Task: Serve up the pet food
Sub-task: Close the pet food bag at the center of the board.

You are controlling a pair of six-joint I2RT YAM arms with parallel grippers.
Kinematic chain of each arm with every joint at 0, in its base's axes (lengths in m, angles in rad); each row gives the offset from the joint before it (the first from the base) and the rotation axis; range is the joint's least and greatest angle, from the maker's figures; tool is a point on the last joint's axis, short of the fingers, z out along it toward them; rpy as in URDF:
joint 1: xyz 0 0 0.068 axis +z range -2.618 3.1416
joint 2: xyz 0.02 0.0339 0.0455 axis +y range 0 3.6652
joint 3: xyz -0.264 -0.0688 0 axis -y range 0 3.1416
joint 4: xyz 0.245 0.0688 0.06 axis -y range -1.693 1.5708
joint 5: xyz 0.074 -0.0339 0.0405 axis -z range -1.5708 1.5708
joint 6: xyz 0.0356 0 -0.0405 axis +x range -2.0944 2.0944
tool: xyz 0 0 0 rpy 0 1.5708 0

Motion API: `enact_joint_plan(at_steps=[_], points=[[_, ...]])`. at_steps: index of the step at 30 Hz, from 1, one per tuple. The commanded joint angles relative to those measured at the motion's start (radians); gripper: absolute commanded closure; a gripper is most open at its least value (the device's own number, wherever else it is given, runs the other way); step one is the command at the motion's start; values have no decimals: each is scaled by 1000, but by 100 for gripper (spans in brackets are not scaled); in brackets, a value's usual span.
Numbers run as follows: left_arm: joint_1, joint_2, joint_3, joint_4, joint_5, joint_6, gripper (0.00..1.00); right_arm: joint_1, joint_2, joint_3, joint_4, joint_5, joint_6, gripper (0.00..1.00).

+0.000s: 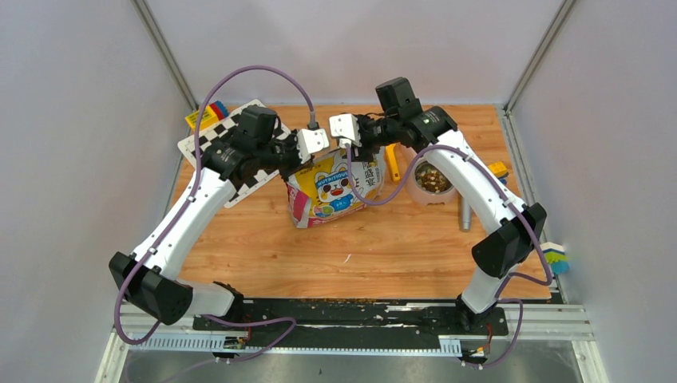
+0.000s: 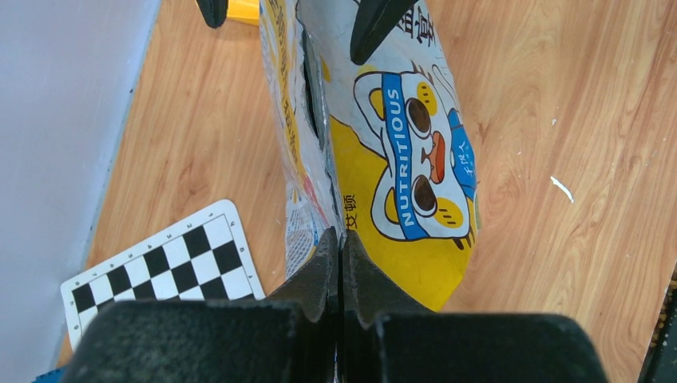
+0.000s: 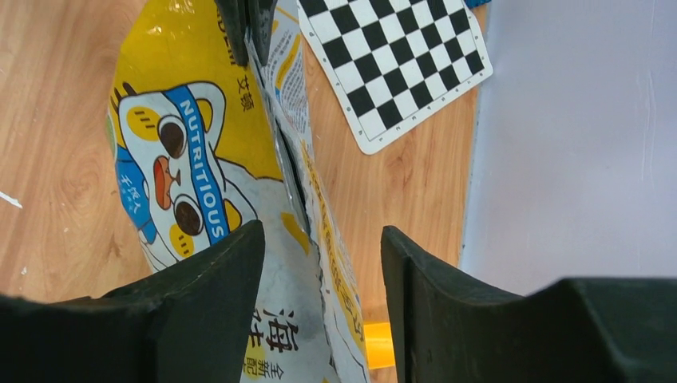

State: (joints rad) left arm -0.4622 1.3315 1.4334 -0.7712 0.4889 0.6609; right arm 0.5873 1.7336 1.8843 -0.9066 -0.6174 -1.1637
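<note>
- Pet food shows as little brown bits in the bowl, right of the middle in the top view.
- I guess there is more inside the cat bag in the middle of the table, but I cannot see into it.
- I think the bits are light, hard and loose. They would roll and spill, so I cannot pinch them. I must pour them or scoop them.
- My left gripper is squeezed tight on the top edge of the bag, at the bottom middle of the left wrist view.
- My right gripper is spread apart. The other end of that edge sits between its fingers, and it grips nothing.
- The bag looks thin, shiny and floppy, so I think it can slip or fold.
- I think the best place to hold it is the top edge, one side in each gripper, to pull the mouth wide.
- The yellow scoop lies between the bag and the bowl.
</note>
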Motion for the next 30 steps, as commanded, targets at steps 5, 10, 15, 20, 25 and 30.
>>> enact_joint_plan(at_steps=[5, 10, 15, 20, 25, 30], points=[[2, -102, 72, 72, 71, 5, 100, 8, 31, 19, 57, -158, 69, 77], [2, -106, 69, 73, 71, 5, 100, 8, 40, 12, 60, -159, 78, 100], [2, -112, 65, 74, 70, 5, 100, 5, 17, -20, 104, -169, 108, 100], [2, -112, 68, 75, 72, 2, 100, 6, 16, -26, 104, -230, 144, 45], [2, -113, 67, 76, 77, -3, 100, 7, 42, 7, 110, -287, 195, 43], [2, -118, 59, 84, 78, -7, 100, 8, 63, 12, 116, -334, 227, 49]])
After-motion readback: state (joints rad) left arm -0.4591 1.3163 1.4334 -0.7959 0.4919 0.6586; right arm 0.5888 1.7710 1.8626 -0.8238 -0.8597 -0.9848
